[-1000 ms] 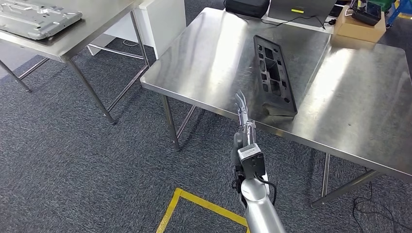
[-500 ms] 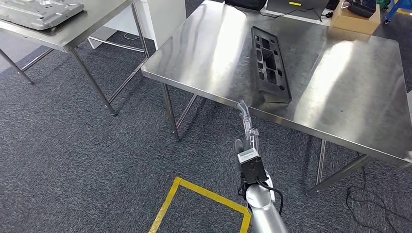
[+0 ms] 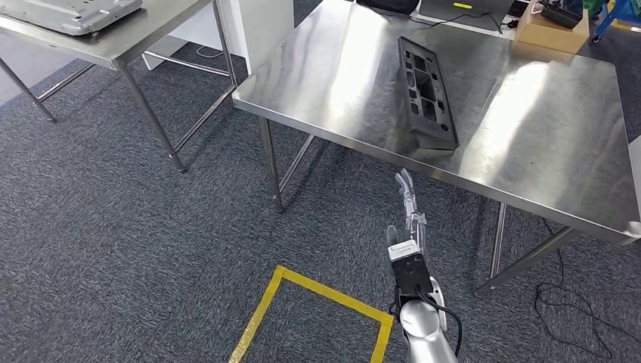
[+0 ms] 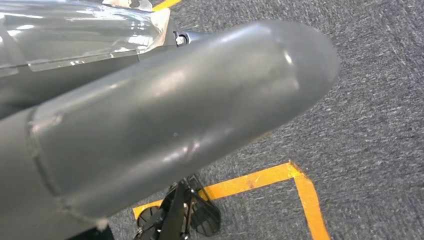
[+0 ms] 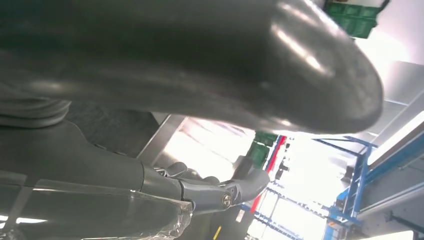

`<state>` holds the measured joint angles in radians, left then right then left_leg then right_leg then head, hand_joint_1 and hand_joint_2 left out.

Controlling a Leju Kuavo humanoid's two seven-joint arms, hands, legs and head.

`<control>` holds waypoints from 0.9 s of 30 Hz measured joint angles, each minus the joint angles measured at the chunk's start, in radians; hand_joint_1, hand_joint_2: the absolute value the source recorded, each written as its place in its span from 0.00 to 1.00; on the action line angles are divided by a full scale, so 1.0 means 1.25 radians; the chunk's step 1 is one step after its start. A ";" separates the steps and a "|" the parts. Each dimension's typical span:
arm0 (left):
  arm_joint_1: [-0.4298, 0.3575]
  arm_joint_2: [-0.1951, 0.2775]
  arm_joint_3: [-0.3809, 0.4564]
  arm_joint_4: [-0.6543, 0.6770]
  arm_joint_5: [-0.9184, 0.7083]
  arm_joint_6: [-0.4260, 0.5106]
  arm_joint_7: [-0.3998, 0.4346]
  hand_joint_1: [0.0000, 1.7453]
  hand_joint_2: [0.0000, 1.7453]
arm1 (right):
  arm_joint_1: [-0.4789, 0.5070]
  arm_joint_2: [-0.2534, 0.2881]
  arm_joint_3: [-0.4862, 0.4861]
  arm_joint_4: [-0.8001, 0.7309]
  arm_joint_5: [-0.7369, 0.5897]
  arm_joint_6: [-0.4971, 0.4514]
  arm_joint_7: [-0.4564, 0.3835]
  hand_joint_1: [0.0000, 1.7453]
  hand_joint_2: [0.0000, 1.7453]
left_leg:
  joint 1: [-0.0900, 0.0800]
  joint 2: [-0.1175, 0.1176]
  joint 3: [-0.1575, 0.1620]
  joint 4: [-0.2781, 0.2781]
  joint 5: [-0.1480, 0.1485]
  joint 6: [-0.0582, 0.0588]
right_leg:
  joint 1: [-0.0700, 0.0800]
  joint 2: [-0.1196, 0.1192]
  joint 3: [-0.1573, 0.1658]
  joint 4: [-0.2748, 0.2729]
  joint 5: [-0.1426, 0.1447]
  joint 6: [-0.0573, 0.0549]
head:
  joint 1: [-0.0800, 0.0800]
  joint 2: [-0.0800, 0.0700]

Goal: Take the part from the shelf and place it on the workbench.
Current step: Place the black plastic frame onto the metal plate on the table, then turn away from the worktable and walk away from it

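A long black plastic part (image 3: 428, 92) lies flat on the steel workbench (image 3: 529, 151), near its middle and running toward the front edge. My right hand (image 3: 408, 200) is stretched forward with straight fingers, below and in front of the bench's front edge, apart from the part and holding nothing. The right wrist view shows its fingers (image 5: 220, 187) spread away from the thick thumb (image 5: 210, 60), against the bench's bright top. My left hand (image 4: 150, 115) hangs over the carpet and holds nothing.
A second steel table (image 3: 143, 38) at the back left carries a grey metal plate (image 3: 72, 11). A cardboard box (image 3: 559, 30) and dark equipment sit at the workbench's far edge. Yellow floor tape (image 3: 317, 295) marks the carpet; a cable (image 3: 574, 310) trails under the bench's right side.
The whole picture has shifted, so the camera has moved. My right hand has drawn back from the bench's front edge and sits lower. The part stays on the bench.
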<state>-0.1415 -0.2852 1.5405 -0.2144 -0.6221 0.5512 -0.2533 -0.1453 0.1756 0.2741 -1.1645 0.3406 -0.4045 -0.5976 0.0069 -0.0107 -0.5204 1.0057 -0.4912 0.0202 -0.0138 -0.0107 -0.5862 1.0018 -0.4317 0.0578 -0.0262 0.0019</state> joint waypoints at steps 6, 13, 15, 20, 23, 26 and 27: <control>0.001 0.010 -0.009 0.000 -0.003 -0.012 0.000 0.00 0.00 | 0.037 -0.017 -0.021 -0.024 0.007 -0.008 0.001 0.00 0.00 | -0.015 0.007 -0.062 -0.004 0.049 0.041 | 0.003 0.005 -0.066 0.241 -0.141 -0.008 | 0.009 0.000; 0.001 0.011 -0.029 0.004 -0.035 -0.003 0.031 0.00 0.00 | 0.046 -0.022 -0.031 -0.049 0.019 -0.016 0.014 0.00 0.00 | -0.027 0.008 -0.111 -0.007 0.113 0.037 | 0.039 0.003 0.150 -0.047 -0.105 -0.051 | 0.008 0.000; 0.003 0.013 -0.035 0.004 -0.040 -0.012 0.033 0.00 0.00 | 0.056 -0.024 -0.035 -0.056 0.020 -0.022 0.018 0.00 0.00 | -0.025 0.008 -0.113 -0.014 0.131 0.029 | 0.040 0.003 0.145 -0.057 -0.094 -0.059 | 0.009 0.000; 0.007 0.027 -0.053 0.005 -0.059 -0.039 0.032 0.00 0.00 | 0.097 -0.029 -0.053 -0.089 0.021 -0.037 0.023 0.00 0.00 | -0.011 0.005 -0.145 0.113 -0.025 -0.001 | 0.024 -0.005 0.097 -0.061 -0.041 -0.070 | 0.008 0.000; 0.008 0.038 -0.069 0.005 -0.073 -0.054 0.032 0.00 0.00 | 0.130 -0.034 -0.070 -0.116 0.020 -0.047 0.024 0.00 0.00 | 0.007 0.006 -0.141 0.226 -0.033 -0.022 | 0.018 -0.009 0.052 -0.047 -0.010 -0.060 | 0.006 0.000; 0.008 0.043 -0.081 0.005 -0.081 -0.060 0.033 0.00 0.00 | 0.149 -0.039 -0.082 -0.141 0.020 -0.052 0.025 0.00 0.00 | 0.019 0.005 -0.045 0.142 0.014 -0.040 | 0.007 -0.009 -0.002 -0.017 0.009 -0.043 | 0.004 0.000; 0.007 0.044 -0.085 0.006 -0.085 -0.062 0.033 0.00 0.00 | 0.154 -0.040 -0.085 -0.150 0.021 -0.054 0.025 0.00 0.00 | 0.019 0.003 -0.004 0.084 -0.001 -0.042 | 0.005 -0.008 -0.014 -0.008 0.015 -0.036 | 0.003 0.000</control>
<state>-0.1327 -0.2305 1.4343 -0.2070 -0.7281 0.4734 -0.2120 0.0469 0.1259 0.1673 -1.3519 0.3664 -0.4725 -0.5661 0.0308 -0.0074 -0.5249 1.1108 -0.4930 -0.0322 -0.0070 -0.0212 -0.6043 0.9924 -0.4134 0.0126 -0.0220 0.0019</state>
